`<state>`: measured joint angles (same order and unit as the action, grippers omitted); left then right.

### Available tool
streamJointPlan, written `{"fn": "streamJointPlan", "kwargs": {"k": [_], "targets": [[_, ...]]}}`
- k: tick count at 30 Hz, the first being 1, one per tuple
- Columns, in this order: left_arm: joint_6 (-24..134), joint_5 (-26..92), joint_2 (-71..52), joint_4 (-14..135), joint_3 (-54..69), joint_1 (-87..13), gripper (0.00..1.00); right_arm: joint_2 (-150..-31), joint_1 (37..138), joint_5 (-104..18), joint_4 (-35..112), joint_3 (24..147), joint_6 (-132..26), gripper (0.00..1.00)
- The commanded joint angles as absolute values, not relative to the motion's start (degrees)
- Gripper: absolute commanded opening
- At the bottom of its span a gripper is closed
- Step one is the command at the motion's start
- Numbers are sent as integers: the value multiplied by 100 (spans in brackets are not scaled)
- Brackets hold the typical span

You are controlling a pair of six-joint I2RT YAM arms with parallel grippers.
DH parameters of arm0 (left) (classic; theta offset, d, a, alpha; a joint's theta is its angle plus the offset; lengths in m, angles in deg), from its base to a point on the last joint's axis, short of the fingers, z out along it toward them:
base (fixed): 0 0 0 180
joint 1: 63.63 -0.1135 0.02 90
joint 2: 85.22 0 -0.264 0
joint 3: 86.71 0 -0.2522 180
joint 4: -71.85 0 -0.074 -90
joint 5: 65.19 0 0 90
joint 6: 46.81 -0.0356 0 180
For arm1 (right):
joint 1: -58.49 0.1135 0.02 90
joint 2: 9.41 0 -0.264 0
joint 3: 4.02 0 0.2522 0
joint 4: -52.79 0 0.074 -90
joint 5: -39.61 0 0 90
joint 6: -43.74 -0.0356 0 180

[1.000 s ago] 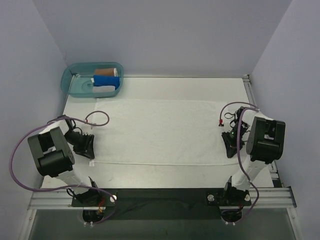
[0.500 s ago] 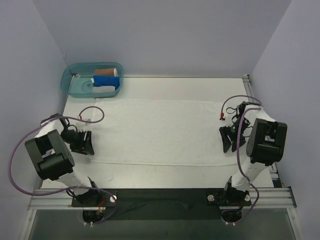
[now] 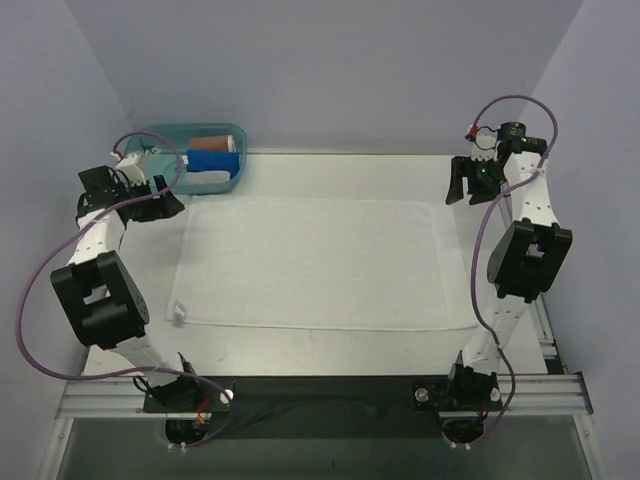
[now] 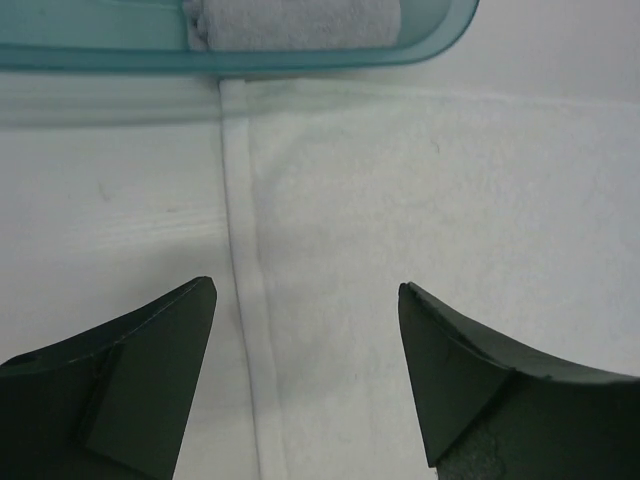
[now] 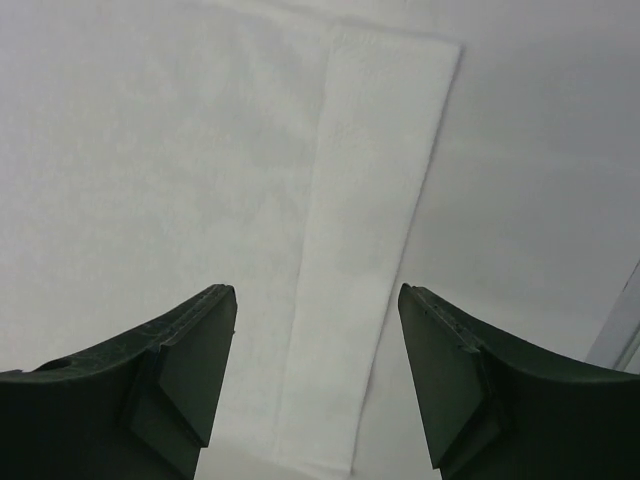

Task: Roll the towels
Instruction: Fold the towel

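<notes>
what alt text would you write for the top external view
A white towel lies flat on a table, seen from above. The left arm and right arm reach to its far corners, jaws open. A teal bin of rolled towels sits at the far left.

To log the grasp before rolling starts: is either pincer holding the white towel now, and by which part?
Nothing is held. The left pincer and the right pincer are both open, each over a far corner of the white towel.
</notes>
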<state>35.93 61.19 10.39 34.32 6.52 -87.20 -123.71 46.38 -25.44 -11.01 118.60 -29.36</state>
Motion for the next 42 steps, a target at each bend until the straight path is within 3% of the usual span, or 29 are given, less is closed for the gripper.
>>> {"fn": "streamJointPlan", "kwargs": {"k": [1,4,14,20,24,37,41,42], "targets": [[4995,5506,1627,5640,571,-8307,84,-13253,4566,-2551,-1002,12731,-3764,66],[5040,5066,2040,6195,396,-7868,76,-13745,4566,-2542,-730,13111,-4107,63],[4610,4151,3166,5426,-255,-7479,47,-14467,4663,-2534,-553,13359,-4354,47],[3742,4142,3273,4344,-414,-7488,43,-14248,4882,-2700,-553,12577,-4011,36],[3362,3985,3308,3613,-493,-7479,39,-14186,5093,-3103,-623,12199,-3678,34],[2641,3983,2386,2690,676,-7857,33,-13932,5164,-3430,-1475,11434,-2632,24],[2728,4641,2095,2583,483,-7997,43,-13563,5024,-3063,-1484,11398,-2543,32],[2789,4704,2077,2644,274,-7998,54,-13536,4989,-2957,-1476,11607,-2587,34]]}}
